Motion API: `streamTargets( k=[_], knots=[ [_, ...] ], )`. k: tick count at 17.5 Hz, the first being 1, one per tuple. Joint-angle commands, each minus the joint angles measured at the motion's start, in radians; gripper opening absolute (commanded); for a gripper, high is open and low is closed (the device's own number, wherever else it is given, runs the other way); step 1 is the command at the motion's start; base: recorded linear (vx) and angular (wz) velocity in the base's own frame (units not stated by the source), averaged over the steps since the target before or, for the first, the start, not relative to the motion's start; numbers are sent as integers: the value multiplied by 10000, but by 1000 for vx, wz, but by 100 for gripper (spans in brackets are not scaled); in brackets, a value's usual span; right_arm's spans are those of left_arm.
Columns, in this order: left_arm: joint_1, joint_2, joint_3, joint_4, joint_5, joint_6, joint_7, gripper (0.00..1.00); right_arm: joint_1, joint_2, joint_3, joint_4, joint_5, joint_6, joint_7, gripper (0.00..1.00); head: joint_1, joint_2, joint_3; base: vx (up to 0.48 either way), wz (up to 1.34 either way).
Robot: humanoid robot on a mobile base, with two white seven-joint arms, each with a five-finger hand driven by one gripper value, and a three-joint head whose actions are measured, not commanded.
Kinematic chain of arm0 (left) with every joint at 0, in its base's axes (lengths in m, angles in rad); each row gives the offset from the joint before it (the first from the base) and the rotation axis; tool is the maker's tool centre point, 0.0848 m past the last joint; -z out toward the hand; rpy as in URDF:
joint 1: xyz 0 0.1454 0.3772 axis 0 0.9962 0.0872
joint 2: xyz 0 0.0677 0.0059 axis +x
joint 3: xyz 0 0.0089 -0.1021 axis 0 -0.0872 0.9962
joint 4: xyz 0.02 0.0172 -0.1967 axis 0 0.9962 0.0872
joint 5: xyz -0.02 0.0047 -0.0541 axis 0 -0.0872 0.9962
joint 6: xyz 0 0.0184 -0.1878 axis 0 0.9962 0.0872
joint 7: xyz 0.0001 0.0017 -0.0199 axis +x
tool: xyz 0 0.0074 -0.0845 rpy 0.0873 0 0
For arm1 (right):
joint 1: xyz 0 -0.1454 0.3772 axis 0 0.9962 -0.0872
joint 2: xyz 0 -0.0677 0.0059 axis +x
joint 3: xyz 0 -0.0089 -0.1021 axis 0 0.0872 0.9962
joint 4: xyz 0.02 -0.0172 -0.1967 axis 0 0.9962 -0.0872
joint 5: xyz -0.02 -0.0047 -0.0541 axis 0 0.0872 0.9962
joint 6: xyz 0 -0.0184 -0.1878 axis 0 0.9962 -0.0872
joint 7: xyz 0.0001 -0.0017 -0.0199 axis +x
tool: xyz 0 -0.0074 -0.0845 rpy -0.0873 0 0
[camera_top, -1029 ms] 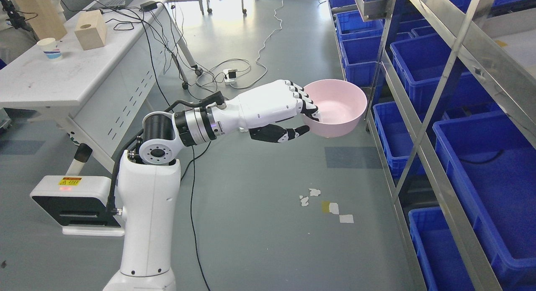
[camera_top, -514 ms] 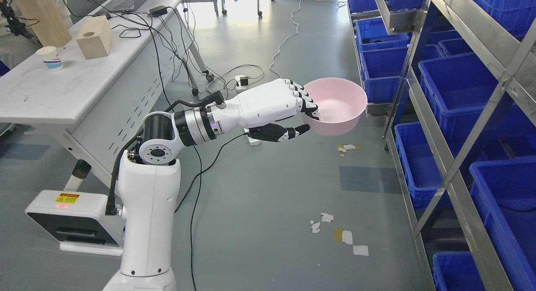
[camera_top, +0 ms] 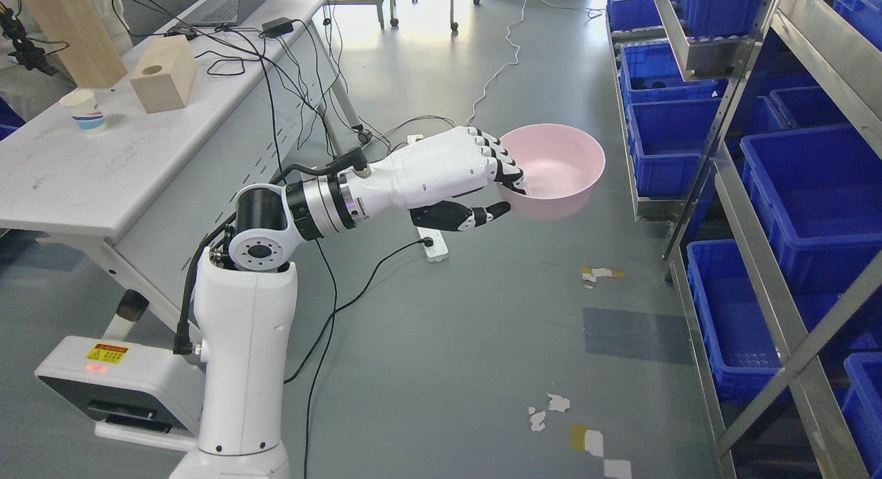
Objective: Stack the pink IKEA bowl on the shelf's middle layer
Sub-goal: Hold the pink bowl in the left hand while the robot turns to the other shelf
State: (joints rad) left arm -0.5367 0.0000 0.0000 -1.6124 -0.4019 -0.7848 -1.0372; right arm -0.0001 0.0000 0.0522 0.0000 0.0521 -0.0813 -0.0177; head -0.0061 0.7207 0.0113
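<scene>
My left hand (camera_top: 501,191) is shut on the near rim of a pink bowl (camera_top: 558,169), fingers inside and thumb under the rim. It holds the bowl upright and level in the air above the grey floor, left of the metal shelf rack (camera_top: 751,210). The bowl looks empty. The shelf's layers hold blue bins (camera_top: 813,196). My right arm is not in view.
A white table (camera_top: 83,169) with a laptop, cables, a wooden block (camera_top: 164,74) and a paper cup (camera_top: 83,109) stands at the left. Cables and a power strip (camera_top: 434,246) lie on the floor. A white box (camera_top: 117,386) is at the lower left.
The whole view has shifted: shelf, floor marks and table slide down and right in the picture, so the camera and base have moved. The hand and bowl keep their place in the picture.
</scene>
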Motion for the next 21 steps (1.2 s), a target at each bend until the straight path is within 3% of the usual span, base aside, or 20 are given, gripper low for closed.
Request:
streamTargets(
  k=[1,11,21],
  knots=[
    [-32,175,-62,-13,0,-6,33,4,31,-175,0,-175,0,0,-7,100,0,0,0,283,104],
    [-401,175,-322,18,245,-6,355,4,47,-175,0,-175,0,0,-7,100,0,0,0,242,56],
    [-599,175,-1656,33,1347,-6,1092,4,47,-175,0,-175,0,0,-7,100,0,0,0,131,-95]
  ],
)
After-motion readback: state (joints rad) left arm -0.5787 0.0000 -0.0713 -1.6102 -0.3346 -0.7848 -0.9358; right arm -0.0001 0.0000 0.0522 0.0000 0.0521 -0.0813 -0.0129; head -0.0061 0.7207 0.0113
